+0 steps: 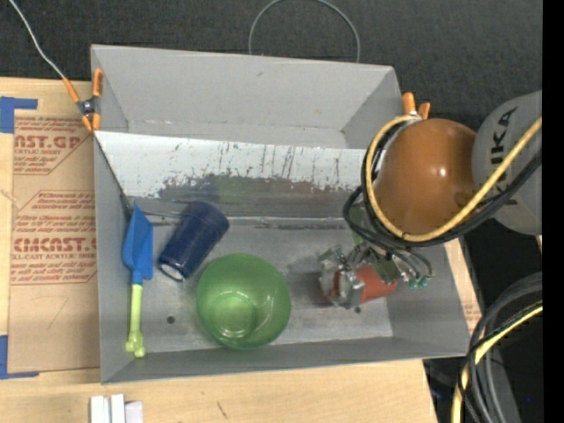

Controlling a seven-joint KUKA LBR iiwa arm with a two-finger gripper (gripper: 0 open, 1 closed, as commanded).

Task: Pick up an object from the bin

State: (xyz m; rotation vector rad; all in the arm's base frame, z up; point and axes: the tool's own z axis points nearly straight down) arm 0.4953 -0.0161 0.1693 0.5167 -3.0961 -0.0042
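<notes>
My gripper (339, 282) hangs low in the bin (414, 317); I cannot tell how open it is or what it holds; a green bowl (243, 300) stands just beside it, so I judge lining up on its rim comes next.

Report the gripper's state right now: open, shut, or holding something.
Gripper: cannot be told. It is low in the bin, just right of the green bowl and apart from it.

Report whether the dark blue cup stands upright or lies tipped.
Tipped: the blue cup lies on its side, rim pointing upper right.
</notes>
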